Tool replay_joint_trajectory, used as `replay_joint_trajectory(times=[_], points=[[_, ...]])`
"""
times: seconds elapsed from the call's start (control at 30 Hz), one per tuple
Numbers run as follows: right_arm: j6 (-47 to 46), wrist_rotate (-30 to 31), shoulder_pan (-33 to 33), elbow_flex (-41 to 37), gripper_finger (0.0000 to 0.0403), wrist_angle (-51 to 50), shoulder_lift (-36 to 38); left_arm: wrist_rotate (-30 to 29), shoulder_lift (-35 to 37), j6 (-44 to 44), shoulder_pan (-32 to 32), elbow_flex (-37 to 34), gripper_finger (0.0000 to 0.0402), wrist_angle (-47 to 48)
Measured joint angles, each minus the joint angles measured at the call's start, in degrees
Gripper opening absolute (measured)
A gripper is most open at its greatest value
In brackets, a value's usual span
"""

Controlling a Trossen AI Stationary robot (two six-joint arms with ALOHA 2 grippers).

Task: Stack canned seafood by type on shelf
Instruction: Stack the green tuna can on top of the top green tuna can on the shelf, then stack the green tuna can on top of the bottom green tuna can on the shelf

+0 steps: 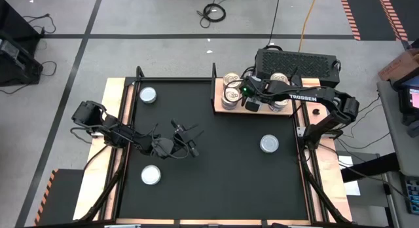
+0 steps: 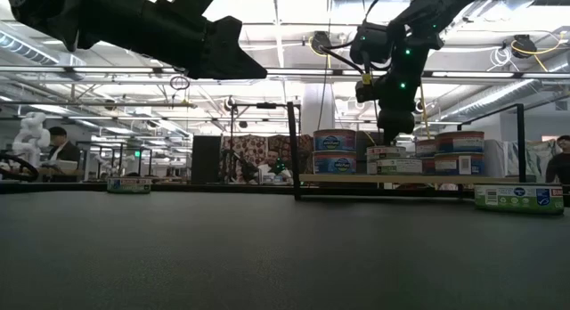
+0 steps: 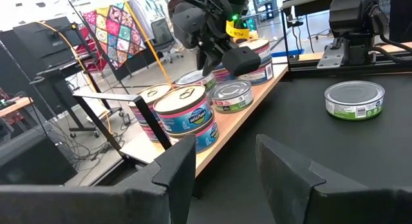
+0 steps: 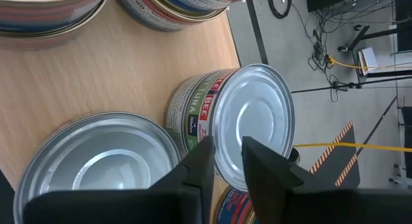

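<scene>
Black tabletop (image 1: pixel 216 149) under bright workshop ceiling lights; right tool (image 1: pixel 251 104) slightly parted above shelf (image 1: pixel 217 100) tins.

Black jointed arms, white "TROSSEN" lettering, green LED.

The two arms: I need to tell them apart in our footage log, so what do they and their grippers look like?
Both are dark, slim jointed arms with thin black cables looped along them. The right arm carries white TROSSEN lettering and a small green light near its wrist. The left gripper and right gripper each have two flat, matte black, wedge-shaped fingers.
</scene>
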State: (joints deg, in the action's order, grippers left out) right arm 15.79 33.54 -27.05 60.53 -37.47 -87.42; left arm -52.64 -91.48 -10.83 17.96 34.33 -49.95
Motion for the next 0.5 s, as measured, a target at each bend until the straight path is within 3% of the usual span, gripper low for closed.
replay_joint_trajectory(times=[0.23,0.5], points=[[0.2,-0.04,0.05,0.03,0.0103,-0.16,0.0,0.0,0.02,-0.02,0.0,0.0,0.0164,0.0],[-3.25,-0.73,3.47,6.81,0.0107,-10.25,-0.03,0.0,0.0,-0.04,0.0,0.0,0.0164,0.0]])
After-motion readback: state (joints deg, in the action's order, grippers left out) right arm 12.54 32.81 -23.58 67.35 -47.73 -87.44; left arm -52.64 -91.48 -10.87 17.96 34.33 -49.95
